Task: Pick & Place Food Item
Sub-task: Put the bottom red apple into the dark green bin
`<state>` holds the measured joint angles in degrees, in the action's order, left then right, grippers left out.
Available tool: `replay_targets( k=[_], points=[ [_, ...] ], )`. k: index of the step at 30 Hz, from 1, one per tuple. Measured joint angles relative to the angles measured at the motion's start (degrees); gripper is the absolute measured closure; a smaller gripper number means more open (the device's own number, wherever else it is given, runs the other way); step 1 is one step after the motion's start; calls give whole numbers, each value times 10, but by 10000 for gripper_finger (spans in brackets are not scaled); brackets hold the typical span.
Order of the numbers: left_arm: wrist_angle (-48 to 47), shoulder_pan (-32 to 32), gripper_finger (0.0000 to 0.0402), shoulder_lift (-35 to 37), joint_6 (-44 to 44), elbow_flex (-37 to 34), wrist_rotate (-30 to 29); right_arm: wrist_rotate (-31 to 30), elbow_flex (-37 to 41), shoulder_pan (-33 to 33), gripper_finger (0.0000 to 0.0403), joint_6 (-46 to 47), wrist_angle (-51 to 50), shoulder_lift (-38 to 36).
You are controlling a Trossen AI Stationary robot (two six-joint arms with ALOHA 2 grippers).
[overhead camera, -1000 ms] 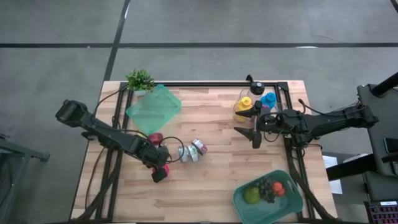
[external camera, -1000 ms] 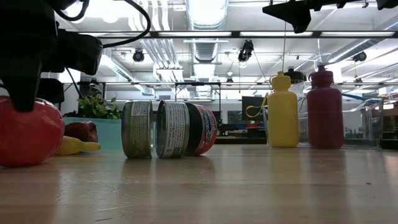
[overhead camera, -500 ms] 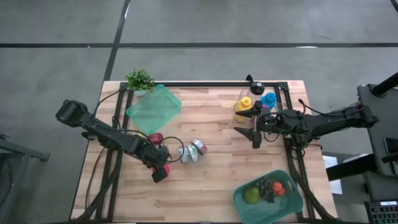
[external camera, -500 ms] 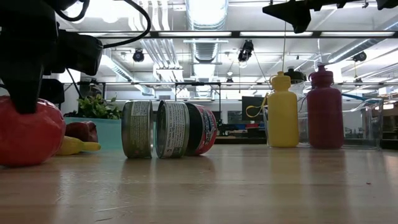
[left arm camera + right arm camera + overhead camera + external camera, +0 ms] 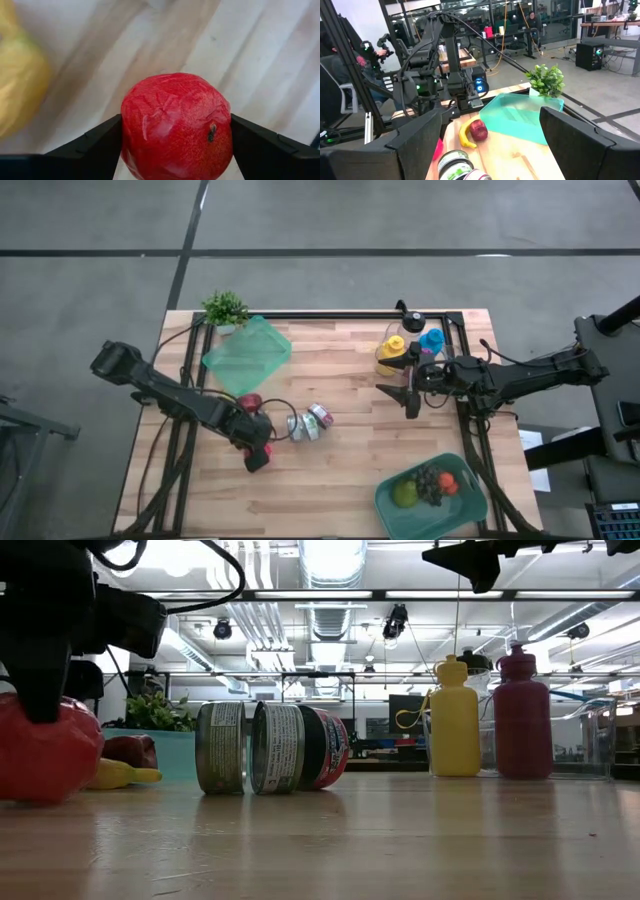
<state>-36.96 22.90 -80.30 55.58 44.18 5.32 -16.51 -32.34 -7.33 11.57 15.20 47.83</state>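
A red fruit with crinkled skin (image 5: 175,125) sits on the wooden table (image 5: 340,470) toward its left near side, also seen in the low view (image 5: 45,755). My left gripper (image 5: 258,455) comes down on it from above and is shut on it. My right gripper (image 5: 408,395) hovers high over the table's right half. It is level and open, with nothing between its fingers (image 5: 490,145). A green bin (image 5: 470,510) at the near right corner holds a green fruit, dark grapes and an orange-red piece. My left gripper pinches the red fruit between its two fingers (image 5: 95,150), one on each side of its widest part (image 5: 131,130). The fingers slant steeply down from above. The fruit's underside is at the table top; whether it is lifted clear I cannot tell.
Three cans (image 5: 306,423) lie on their sides just right of the fruit. A second red apple (image 5: 250,401) and a banana (image 5: 120,775) lie behind it, near a green tray (image 5: 247,352) and a small plant (image 5: 226,307). Bottles (image 5: 392,352) stand at the far right.
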Motion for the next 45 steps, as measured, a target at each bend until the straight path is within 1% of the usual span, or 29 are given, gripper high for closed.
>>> replay_targets(
  k=[5,10,13,17,21,26,29,33,38,42,45],
  points=[
    [-34,0,82,17,0,42,-3,0,0,0,69,0,0,0],
    [-30,0,81,37,-1,78,-46,0,0,0,69,0,0,0],
    [-6,0,81,43,-20,98,-72,0,0,0,69,0,0,0],
    [54,4,81,44,-52,124,-103,0,0,0,69,0,0,0],
    [159,18,81,43,-108,128,-161,0,0,0,69,0,0,0],
    [347,49,81,43,-215,101,-250,0,0,0,69,0,0,0],
    [461,64,81,37,-274,80,-290,0,0,0,69,0,0,0],
    [577,76,81,10,-352,59,-312,0,0,0,69,0,0,0],
    [719,82,81,-50,-441,57,-324,0,0,0,69,0,0,0],
    [839,82,81,-112,-483,57,-326,0,0,0,69,0,0,0],
    [918,85,81,-162,-495,57,-323,0,0,0,69,0,0,0]
  ],
)
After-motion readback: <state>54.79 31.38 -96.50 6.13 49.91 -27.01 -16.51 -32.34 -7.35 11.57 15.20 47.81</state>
